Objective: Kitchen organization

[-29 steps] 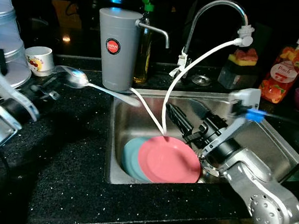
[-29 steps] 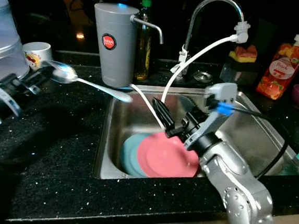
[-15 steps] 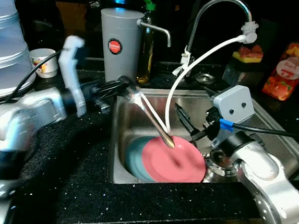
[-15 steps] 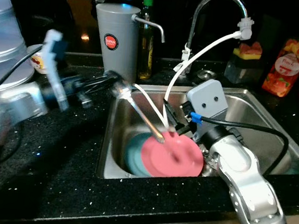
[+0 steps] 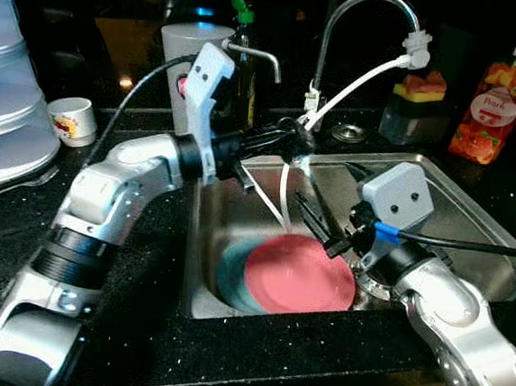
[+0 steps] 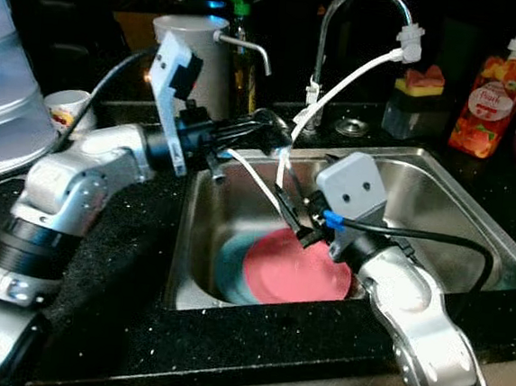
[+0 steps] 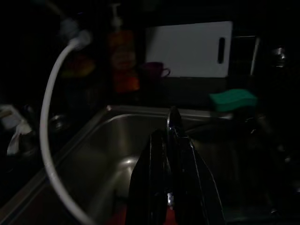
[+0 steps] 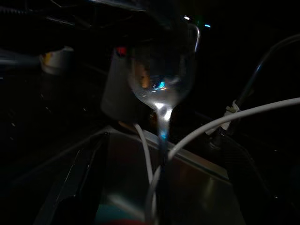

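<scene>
Two risks I log: spoon (image 5: 299, 153) pinched in left gripper (image 5: 285, 141) over sink (image 5: 471, 232), handle reaching open right gripper (image 5: 314, 223) below; fumbled handover drops it onto pink plate (image 5: 300, 285)

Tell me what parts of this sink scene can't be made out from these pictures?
- Teal plate: head views, mostly covered by the pink plate.
- Spoon handle: lost in the dark in the right wrist view.
- Sink drain: head views, hidden behind the right gripper.
- Left gripper: dark and slightly blurred where it holds the spoon.
</scene>
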You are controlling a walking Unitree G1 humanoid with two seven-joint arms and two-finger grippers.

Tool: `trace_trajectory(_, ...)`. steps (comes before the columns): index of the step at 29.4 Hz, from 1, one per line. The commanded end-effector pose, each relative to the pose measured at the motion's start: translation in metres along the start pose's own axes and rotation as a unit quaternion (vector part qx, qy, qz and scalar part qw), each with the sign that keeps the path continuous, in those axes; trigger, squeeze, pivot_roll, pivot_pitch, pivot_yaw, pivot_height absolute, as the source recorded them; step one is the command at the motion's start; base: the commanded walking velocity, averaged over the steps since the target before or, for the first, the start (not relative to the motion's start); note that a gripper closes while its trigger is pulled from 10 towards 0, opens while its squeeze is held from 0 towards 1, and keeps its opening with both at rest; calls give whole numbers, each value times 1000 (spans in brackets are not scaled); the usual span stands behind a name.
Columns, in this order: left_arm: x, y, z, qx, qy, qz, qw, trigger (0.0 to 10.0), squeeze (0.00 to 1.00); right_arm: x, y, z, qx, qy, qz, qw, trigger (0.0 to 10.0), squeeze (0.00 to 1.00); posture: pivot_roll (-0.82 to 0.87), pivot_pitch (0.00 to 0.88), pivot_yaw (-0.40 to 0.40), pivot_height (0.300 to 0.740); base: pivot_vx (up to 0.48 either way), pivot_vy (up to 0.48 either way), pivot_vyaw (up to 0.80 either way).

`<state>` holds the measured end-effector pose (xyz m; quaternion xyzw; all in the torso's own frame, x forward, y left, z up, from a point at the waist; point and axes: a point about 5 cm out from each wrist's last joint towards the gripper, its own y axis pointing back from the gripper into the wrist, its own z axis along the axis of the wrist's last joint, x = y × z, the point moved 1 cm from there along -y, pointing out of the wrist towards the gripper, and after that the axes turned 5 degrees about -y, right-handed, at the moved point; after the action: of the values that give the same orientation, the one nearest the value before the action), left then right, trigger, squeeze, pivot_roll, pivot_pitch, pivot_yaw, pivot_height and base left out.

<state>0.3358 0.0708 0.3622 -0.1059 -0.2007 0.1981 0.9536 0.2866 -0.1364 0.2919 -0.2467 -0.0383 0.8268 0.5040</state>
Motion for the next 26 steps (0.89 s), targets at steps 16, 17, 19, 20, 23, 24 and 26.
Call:
trace_trajectory(16, -15, -9, 6, -33, -45, 20, 998, 10000, 0, -35, -9, -22, 51, 31, -148, 987, 0, 0, 22, 73, 50, 740, 0, 0, 0)
trace_trajectory(17, -15, -8, 4, -29, -54, 25, 998, 10000, 0, -36, -9, -21, 47, 29, -153, 987, 0, 0, 27, 72, 43, 740, 0, 0, 0)
trace_trajectory(19, -15, -8, 0, -21, -70, 38, 997, 10000, 0, -38, -9, -19, 41, 27, -163, 985, 0, 0, 27, 72, 40, 740, 0, 0, 0)
trace_trajectory(20, -15, -8, -3, -17, -77, 44, 996, 10000, 0, -39, -8, -19, 39, 26, -167, 985, 0, 0, 27, 71, 39, 740, 0, 0, 0)
trace_trajectory(23, -16, -10, -9, -12, -83, 61, 995, 10000, 0, -39, -9, -17, 30, 23, -173, 984, 0, 0, 24, 70, 37, 740, 0, 0, 0)
trace_trajectory(24, -16, -10, -10, -12, -82, 66, 994, 10000, 0, -38, -9, -17, 28, 22, -175, 984, 0, 0, 23, 70, 36, 740, 0, 0, 0)
trace_trajectory(26, -16, -11, -12, -11, -81, 73, 994, 10000, 0, -37, -10, -17, 25, 20, -175, 984, 0, 0, 22, 70, 35, 740, 0, 0, 0)
